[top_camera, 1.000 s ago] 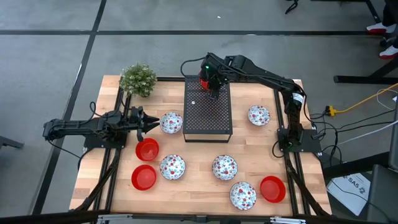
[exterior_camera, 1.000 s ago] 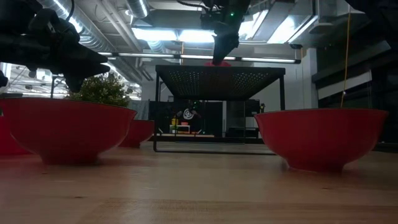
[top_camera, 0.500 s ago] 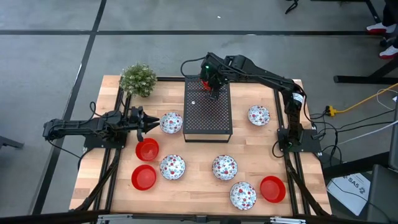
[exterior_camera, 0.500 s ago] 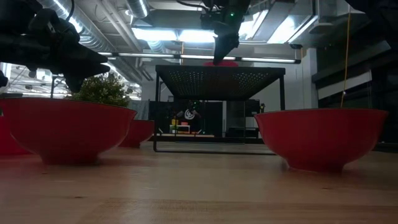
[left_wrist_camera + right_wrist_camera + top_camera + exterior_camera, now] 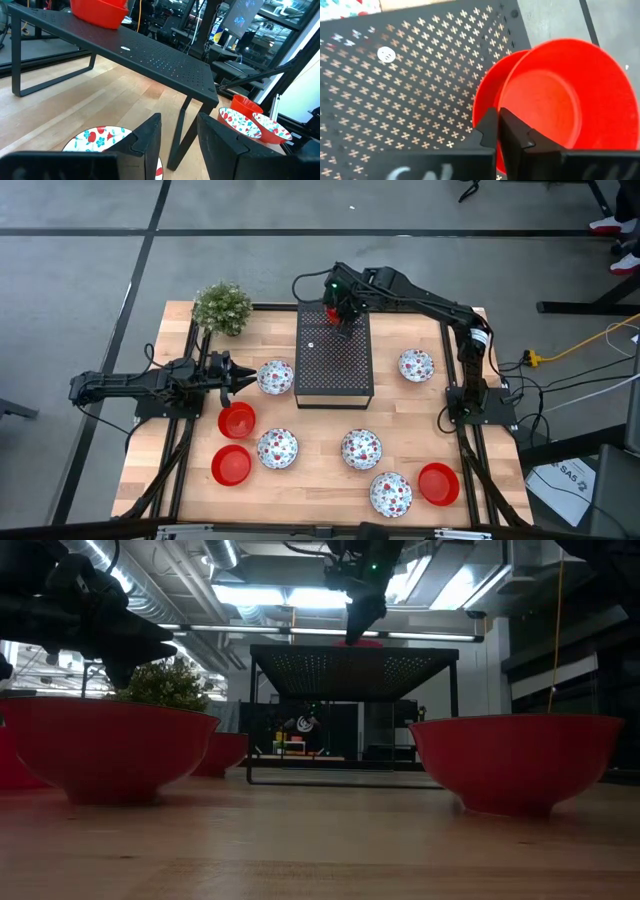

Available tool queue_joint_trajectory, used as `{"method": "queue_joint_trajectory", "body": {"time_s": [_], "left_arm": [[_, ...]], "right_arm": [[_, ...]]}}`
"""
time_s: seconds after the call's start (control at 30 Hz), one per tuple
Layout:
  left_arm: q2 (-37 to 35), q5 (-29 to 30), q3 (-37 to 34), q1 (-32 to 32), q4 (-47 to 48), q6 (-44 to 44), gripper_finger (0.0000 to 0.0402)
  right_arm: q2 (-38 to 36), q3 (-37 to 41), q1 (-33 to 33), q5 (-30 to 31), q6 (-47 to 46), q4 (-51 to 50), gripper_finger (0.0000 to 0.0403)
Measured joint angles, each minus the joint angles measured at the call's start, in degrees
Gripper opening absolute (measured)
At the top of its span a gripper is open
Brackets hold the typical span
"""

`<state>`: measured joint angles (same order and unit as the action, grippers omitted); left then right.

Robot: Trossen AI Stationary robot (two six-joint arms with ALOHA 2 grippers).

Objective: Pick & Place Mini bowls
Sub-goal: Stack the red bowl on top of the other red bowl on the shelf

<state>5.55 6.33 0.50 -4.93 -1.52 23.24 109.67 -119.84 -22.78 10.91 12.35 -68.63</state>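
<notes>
On the worktop (image 5: 320, 475) I count three red mini bowls (image 5: 232, 465) and five speckled bowls (image 5: 362, 448). Two stacked red bowls (image 5: 555, 102) sit on the black box (image 5: 335, 360), far end. My right claw (image 5: 498, 131), spread earlier, is now pressed together beside them. My left claw (image 5: 177, 135) stays spread near a speckled bowl.

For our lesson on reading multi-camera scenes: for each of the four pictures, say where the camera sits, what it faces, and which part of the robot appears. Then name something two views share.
High view: above the table, looking straight down; both arms show, the left claw and the right claw.
Low view: at table-top height, looking level across past a red bowl; the arms enter from above.
Left wrist view: on the left arm, facing the black perforated stand; its open fingers show.
Right wrist view: on the right arm, looking down at stacked red bowls; its shut fingers show.
Shared: all four views show the stand.
</notes>
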Motion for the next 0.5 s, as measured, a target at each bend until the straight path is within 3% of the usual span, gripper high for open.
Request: {"method": "queue_joint_trajectory", "body": {"time_s": [0.27,0.5], "left_arm": [[0.0,0.0,0.01,0.0,0.0,0.0,0.0122],[0.02,0.0,0.02,0.0,0.0,0.02,0.0122]], "right_arm": [[0.0,3.01,-0.64,-0.01,-0.29,0.08,0.0023],[0.0,3.03,-0.62,-0.63,-1.6,0.55,0.0011]]}}
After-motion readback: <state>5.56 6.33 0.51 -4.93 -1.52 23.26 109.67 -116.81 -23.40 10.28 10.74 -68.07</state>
